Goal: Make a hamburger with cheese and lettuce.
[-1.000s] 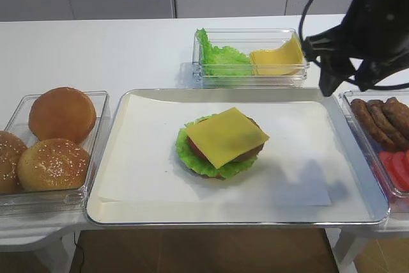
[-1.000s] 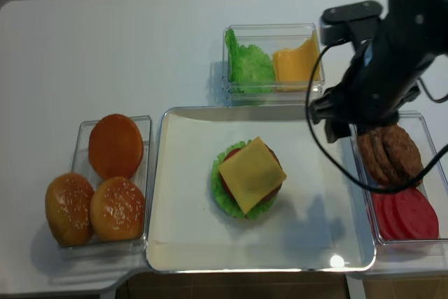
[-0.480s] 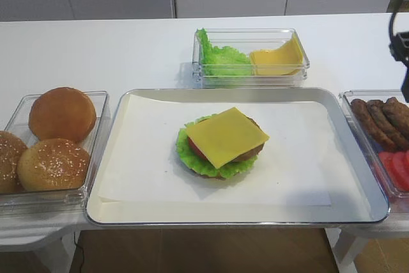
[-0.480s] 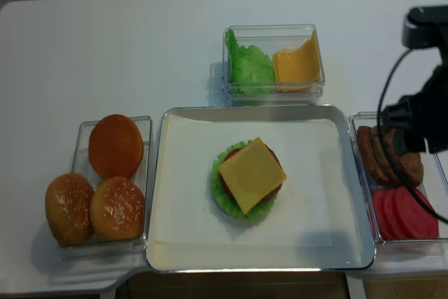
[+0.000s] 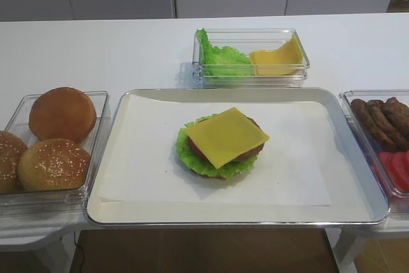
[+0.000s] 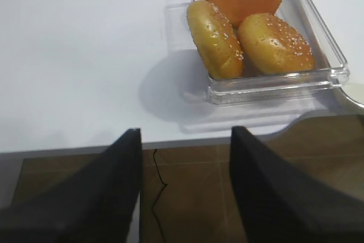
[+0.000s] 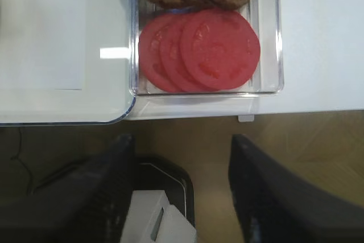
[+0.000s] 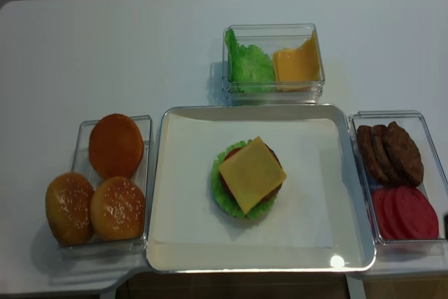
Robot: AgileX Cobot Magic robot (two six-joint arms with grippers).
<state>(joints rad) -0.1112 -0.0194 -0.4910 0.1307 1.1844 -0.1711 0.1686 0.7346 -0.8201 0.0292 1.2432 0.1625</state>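
**White table and what rests on it**

A white table [image 5: 115, 49] is seen carrying four containers. At its front middle a metal tray [image 5: 358, 177] lined with white paper [image 5: 140, 158] is set. To the tray's left, just beside it, a clear box of buns [image 5: 96, 103] is placed. To the right, a clear box of patties and tomato slices [image 8: 427, 120] is set against the tray's edge. Behind the tray, a clear box of lettuce and cheese slices [image 5: 300, 52] is placed. The table's front edge is notched beside the bun box, and brown floor [image 6: 187, 186] is seen below.
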